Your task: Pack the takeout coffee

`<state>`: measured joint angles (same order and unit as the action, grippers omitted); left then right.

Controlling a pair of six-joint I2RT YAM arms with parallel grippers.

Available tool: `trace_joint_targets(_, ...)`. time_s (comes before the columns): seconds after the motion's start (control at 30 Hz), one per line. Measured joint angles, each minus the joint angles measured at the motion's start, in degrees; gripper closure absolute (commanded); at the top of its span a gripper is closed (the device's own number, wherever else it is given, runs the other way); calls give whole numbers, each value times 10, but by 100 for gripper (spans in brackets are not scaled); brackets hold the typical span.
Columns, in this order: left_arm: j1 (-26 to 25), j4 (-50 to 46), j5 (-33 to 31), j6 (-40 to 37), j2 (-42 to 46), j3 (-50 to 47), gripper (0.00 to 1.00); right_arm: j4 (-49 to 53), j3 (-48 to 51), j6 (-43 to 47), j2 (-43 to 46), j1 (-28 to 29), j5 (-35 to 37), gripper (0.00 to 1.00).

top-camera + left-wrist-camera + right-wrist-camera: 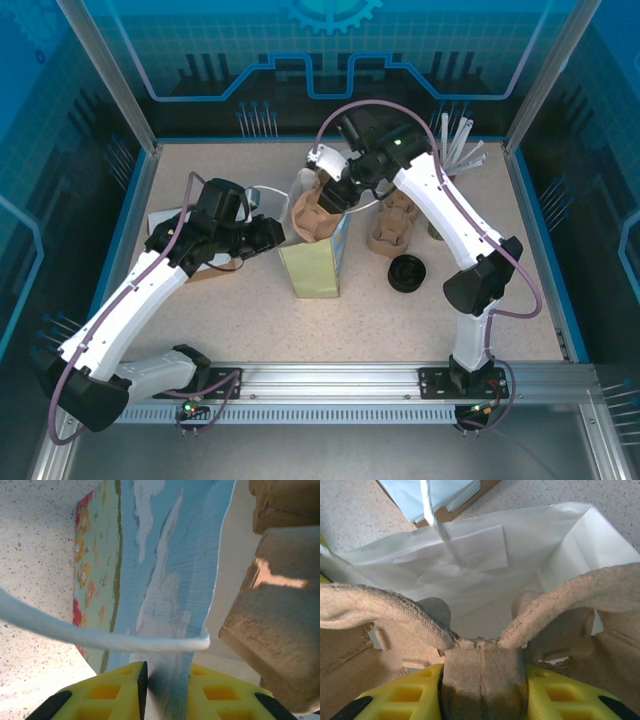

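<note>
Top view evenly bright and sharp, soft shadows under both arms on the table [380,320]. My left wrist view: fingers [110,695] blurred at bottom edge, bag [165,555] soft. Right wrist view: bag's white inside near overexposed, cup carrier [485,675] shadowed bottom centre.

left arm stretches forward with its yellow-padded left gripper [167,674] closing on the blue printed paper bag [165,570], right arm arches over, right gripper [482,674] clamped around the brown moulded-pulp cup carrier [395,610]
</note>
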<state>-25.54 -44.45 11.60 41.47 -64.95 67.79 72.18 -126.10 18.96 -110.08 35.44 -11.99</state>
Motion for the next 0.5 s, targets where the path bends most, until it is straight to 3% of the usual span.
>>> trace_joint_targets(0.17, 0, 2, 1, -2, -13, 11, 95, 11, 0, 25, 0, 18, 27, 63)
trace_joint_targets(0.5, -4, -1, 3, -2, -18, 23, 97, 26, 3, 49, -6, 49, 85, 62)
